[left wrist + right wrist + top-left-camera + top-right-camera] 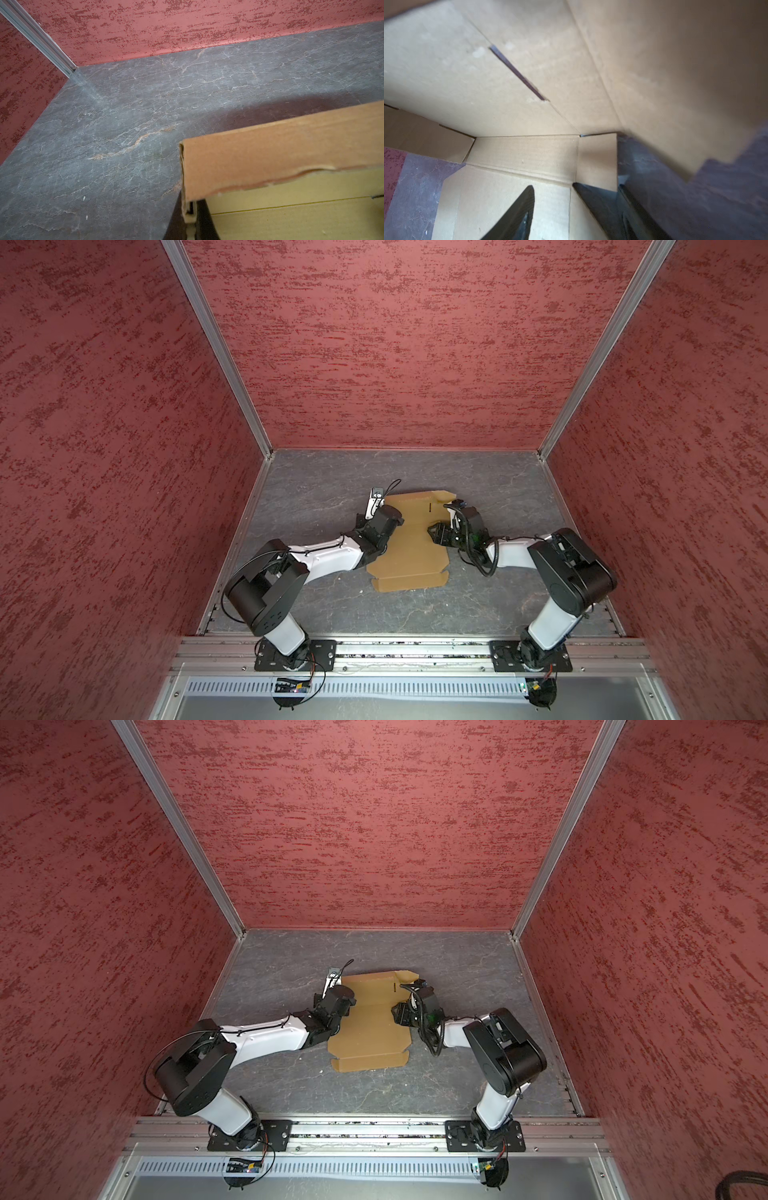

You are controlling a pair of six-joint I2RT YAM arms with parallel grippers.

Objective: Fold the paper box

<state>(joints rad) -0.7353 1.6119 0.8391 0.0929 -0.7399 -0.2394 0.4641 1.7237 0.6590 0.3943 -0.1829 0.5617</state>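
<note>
**At the box's left edge, a thin pinch that may slip or tear**

On that edge the left end effector (189, 214) is closed on the end of a raised flap (270, 153) of the paper box (409, 547). The contact sits at the frame's border, so the bite looks shallow at best. The right end effector (552, 187) has its jaws apart over the box's right-side panels. The box lies mid-counter (324, 497) between both arms, partly folded, with a large panel held up.

- **Tearing:** a hard pull could rip the frayed fold line (291, 176).
- **Slipping:** the flap could slide out of the thin pinch.
- **Skidding:** nothing pins the sheet, so it could move across the counter.
</note>
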